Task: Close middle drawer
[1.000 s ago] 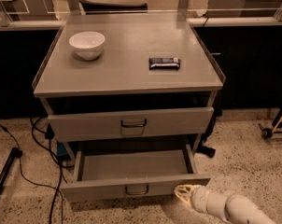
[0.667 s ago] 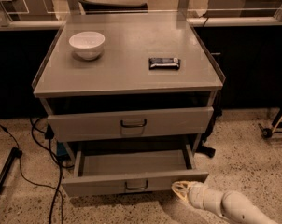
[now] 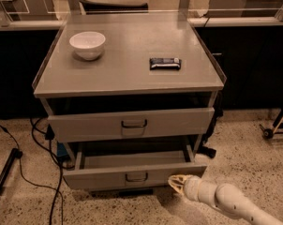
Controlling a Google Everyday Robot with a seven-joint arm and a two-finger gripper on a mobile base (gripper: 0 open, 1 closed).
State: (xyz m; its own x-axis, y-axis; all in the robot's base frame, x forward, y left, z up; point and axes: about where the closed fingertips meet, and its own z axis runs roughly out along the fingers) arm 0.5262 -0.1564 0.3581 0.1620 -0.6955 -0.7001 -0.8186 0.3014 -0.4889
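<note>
1 cabinet shows 2 drawer fronts: 1 upper drawer and, pulled out below it, 1 middle drawer. There are 2 dark handles, 1 upper handle and 1 lower handle. On the cabinet top sit 1 white bowl and 1 dark wrapped bar. 1 arm ends in 1 gripper, at the right end of the middle drawer's front.
</note>
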